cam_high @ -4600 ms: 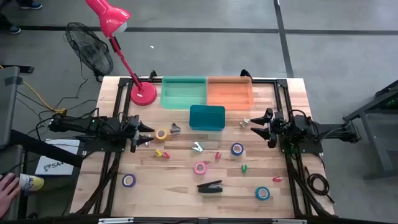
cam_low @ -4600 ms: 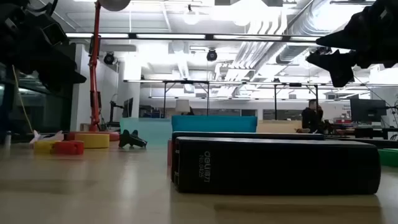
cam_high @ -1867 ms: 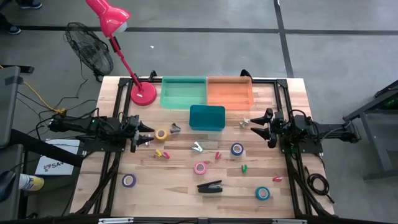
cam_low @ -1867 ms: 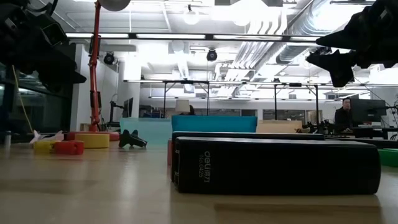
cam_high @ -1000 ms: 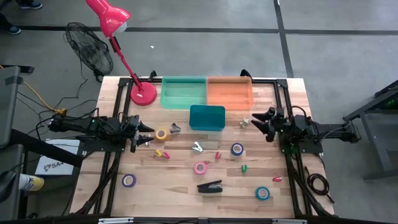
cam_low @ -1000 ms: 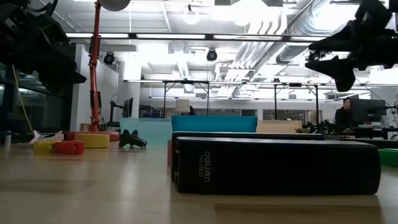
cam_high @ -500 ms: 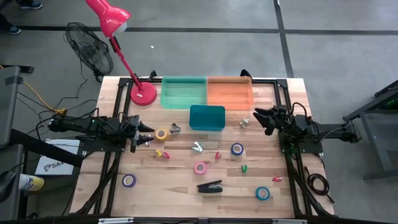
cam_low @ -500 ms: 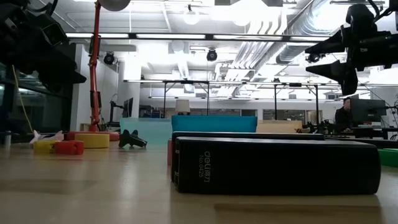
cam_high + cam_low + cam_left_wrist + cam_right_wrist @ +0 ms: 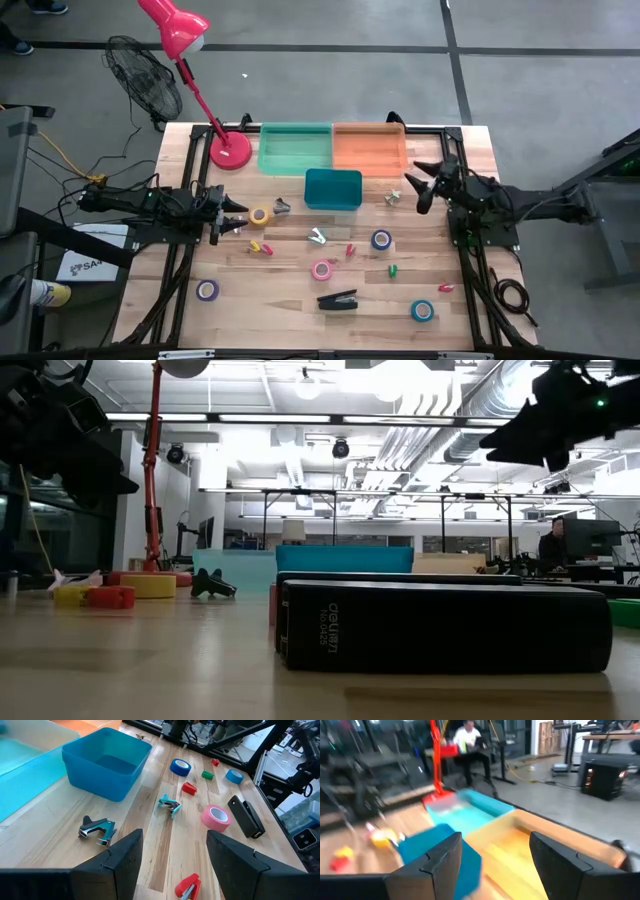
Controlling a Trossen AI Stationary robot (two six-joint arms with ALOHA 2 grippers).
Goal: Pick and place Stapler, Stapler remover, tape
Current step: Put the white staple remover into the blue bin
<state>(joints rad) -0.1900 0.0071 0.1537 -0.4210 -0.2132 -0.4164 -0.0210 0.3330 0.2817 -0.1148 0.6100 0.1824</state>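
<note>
Fingers of my right gripper (image 9: 420, 186) stand spread with nothing between them, raised above the table's right side near the orange bin (image 9: 369, 148). My left gripper (image 9: 232, 214) waits at the left edge, its dark angular fingers (image 9: 120, 857) likewise apart and empty.

Just beside the left gripper lies a yellow tape roll (image 9: 260, 216); a small metal-jawed staple remover (image 9: 97, 828) sits just past it, by the smooth blue tub (image 9: 333, 189).

The stapler (image 9: 338, 299), a slim black wedge, lies on the pale wood planks toward the near edge, well apart from both grippers. Pink tape (image 9: 321, 270) rests just beyond it, blue tape (image 9: 381, 240) nearer my right gripper, purple (image 9: 207, 290) and teal (image 9: 422, 311) rolls at the near corners.

My right wrist view is smeared, so the bins there show only as coloured shapes.
</note>
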